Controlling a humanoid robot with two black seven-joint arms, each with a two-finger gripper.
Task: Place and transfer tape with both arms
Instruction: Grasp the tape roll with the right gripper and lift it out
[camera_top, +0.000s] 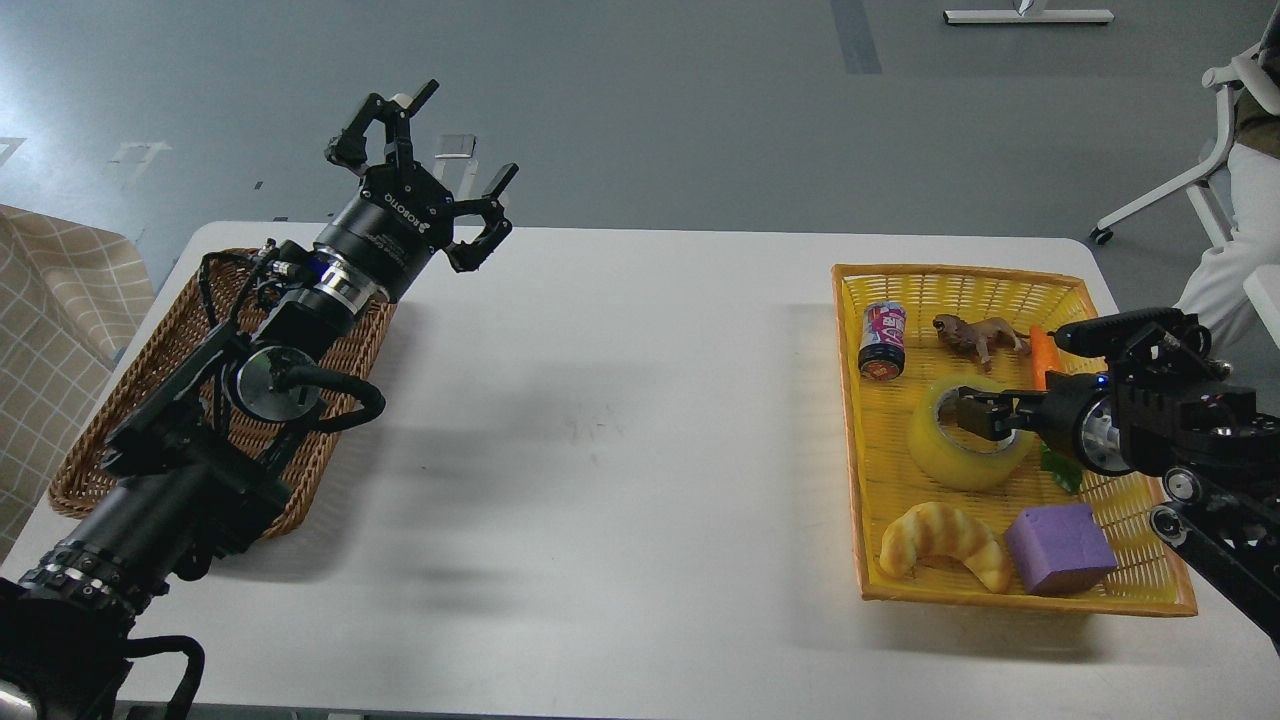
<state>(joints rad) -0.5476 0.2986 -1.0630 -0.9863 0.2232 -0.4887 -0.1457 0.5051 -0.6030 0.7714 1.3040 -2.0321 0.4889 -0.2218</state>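
**White table, grey floor, tape in the yellow basket**

Grey floor (640, 90) fills the far part of the room, smooth and faintly marked, with a white chair (1195, 170) at two o'clock and a checked beige cushion (60, 300) at nine o'clock. A white table (600, 450) with rounded corners spans nearly the whole view, its middle bare but for faint scuffs and soft arm shadows.

At nine o'clock a brown wicker basket (160, 350) lies on the table, mostly covered by the left arm (200, 440), which rises over it towards eleven o'clock. The left gripper (430, 165) hangs in the air above the table's far edge, fingers spread wide and holding nothing.

At three o'clock sits a yellow woven basket (870, 420). The right arm (1170, 420) comes in from the right edge. The right gripper (985, 412) reaches into the tape (960, 450), fingertips at the core and near rim; whether they pinch the wall I cannot tell.

The tape lies flat in the basket's middle, its core axis pointing up, hole facing the ceiling.

Around it: a purple block (1060, 548) and a croissant toy (940, 545) at five o'clock, a toy lion (980, 335), a drink can (883, 340) and an orange carrot (1043, 352) at the far side.
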